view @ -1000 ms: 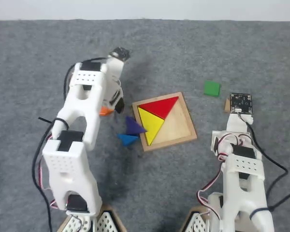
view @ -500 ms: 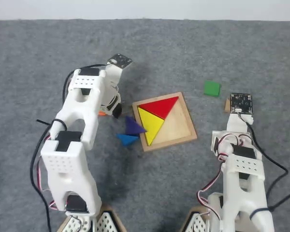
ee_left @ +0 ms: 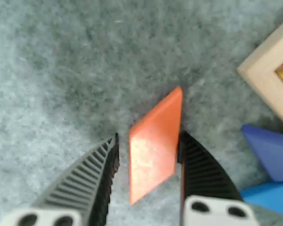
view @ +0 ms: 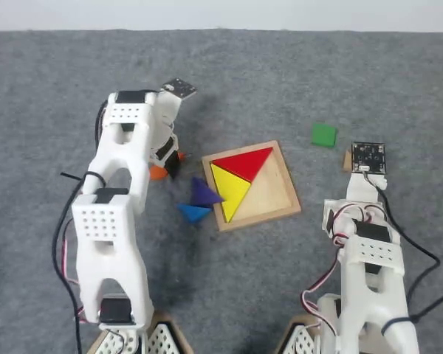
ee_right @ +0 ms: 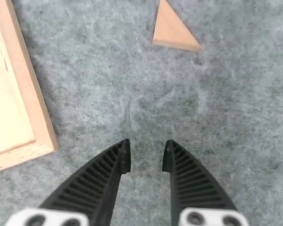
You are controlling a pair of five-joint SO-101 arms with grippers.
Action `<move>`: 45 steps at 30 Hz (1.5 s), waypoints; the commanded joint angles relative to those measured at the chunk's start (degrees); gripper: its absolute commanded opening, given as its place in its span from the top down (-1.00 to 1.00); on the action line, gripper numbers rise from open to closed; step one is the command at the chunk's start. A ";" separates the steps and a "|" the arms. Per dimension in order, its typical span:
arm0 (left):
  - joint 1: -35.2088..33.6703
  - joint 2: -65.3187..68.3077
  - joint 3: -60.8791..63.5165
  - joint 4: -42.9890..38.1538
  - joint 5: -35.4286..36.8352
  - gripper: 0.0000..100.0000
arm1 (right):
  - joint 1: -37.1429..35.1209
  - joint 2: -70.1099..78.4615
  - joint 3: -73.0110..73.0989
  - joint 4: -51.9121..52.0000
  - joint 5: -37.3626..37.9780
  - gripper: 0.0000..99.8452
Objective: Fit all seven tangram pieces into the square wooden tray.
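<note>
**Left gripper (ee_left: 149, 140) straddles the orange piece (ee_left: 153, 155)**

Our left fingers stand apart, one on each side of the orange piece. One pad (ee_left: 198, 165) touches its long edge, while the other (ee_left: 101, 172) has a gap showing. The piece lies on the carpet (view: 59, 88), near the tray (view: 288, 177) but clear of its corner.

To do this grasp well, we judge we should centre the jaws so both pads meet the two long edges together. Otherwise the touching pad may shove or twist the piece as we close. A low, square grip would keep the thin slab from tipping out.

The right gripper (ee_right: 145, 143) hangs over bare carpet with its fingers a little apart and nothing between them. It sits between the tray's rim and the tan triangle (ee_right: 172, 30).

We count seven pieces:
- **In the tray (two):** the red triangle (view: 244, 162) and the yellow triangle (view: 229, 188).
- **Outside (five):** the orange piece, the purple triangle (view: 203, 192) at the rim, the blue triangle (view: 194, 212) just beside it, the green square (view: 324, 135) and the tan triangle.

There is one tray and there are two arms.
</note>
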 commanded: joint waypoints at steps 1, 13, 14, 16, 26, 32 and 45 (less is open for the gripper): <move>-1.76 1.76 -7.34 2.46 -0.88 0.69 | 0.40 -2.07 -0.18 -1.27 0.70 0.75; -1.14 -19.60 -5.58 10.46 -3.08 0.62 | 0.31 -2.15 -0.18 -1.27 0.70 0.75; -1.14 -21.45 -2.86 10.20 -3.87 0.62 | 0.31 -2.15 -0.18 -1.27 0.70 0.75; -1.14 -24.53 3.47 7.12 -5.10 0.62 | 0.31 -2.33 -0.18 -1.27 0.70 0.75; 0.09 -36.75 38.90 -24.18 -11.08 0.65 | 0.31 -2.33 -0.26 -1.36 0.70 0.75; 1.41 -24.53 29.58 -20.22 -10.20 0.63 | 0.48 -2.24 -0.26 -1.36 0.79 0.75; -4.04 -9.23 13.23 -10.55 -10.37 0.63 | 0.57 -2.24 -0.26 -1.36 0.79 0.75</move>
